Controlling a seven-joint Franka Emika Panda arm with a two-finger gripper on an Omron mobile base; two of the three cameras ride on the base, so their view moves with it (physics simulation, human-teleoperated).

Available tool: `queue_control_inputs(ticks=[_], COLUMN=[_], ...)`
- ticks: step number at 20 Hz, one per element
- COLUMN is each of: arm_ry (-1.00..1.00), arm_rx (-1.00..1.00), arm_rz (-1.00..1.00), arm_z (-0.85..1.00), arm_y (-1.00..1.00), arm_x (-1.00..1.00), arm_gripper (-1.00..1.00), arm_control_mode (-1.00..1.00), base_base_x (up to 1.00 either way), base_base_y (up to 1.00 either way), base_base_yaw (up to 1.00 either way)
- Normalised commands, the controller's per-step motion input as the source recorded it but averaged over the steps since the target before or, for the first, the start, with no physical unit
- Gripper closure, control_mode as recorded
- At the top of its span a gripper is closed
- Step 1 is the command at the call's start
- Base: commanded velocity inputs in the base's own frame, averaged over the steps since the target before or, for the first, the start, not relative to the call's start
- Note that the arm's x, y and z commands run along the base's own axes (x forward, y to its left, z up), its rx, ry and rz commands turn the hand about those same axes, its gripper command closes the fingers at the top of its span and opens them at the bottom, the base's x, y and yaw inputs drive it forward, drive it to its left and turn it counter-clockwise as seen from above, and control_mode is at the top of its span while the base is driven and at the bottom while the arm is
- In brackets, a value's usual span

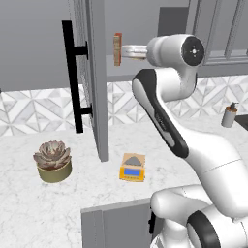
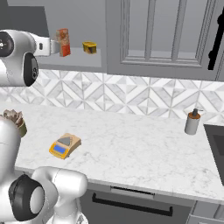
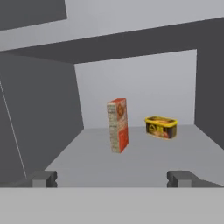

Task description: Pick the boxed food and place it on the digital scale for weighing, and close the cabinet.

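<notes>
Inside the open cabinet (image 3: pixel 39 113), the carton (image 3: pixel 118 124) stands upright left of a yellow tin (image 3: pixel 161 127), and the wide-open gripper (image 3: pixel 111 178) should advance straight, centring its fingers around the carton's narrow sides before closing.

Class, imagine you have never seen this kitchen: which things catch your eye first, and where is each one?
The tall red-orange carton stands upright on the open grey wall cabinet's shelf, with a squat yellow tin beside it and apart from it. The white arm's tool is raised to that shelf, open, with the carton ahead of it and not yet gripped. Below, a flat yellow-orange scale lies on the marble counter.
</notes>
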Motion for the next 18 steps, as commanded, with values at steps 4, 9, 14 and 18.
queue_control_inputs(ticks=[4, 9, 14, 18], arm_ry=[0.00, 0.00, 0.00, 0.00], arm_rx=[0.00, -0.01, -0.07, -0.06], arm_rz=[0.00, -0.01, -0.01, 0.00], arm_z=[0.00, 0.00, 0.00, 0.00], arm_y=[0.00, 0.03, 0.04, 0.20], arm_x=[0.28, 0.29, 0.35, 0.55], arm_gripper=[-1.00, -1.00, -1.00, -1.00], arm_control_mode=[-1.00, -1.00, -1.00, -1.00], base_base_x=[0.00, 0.00, 0.00, 0.00], base_base_y=[0.00, 0.00, 0.00, 0.00], base_base_yaw=[0.00, 0.00, 0.00, 0.00])
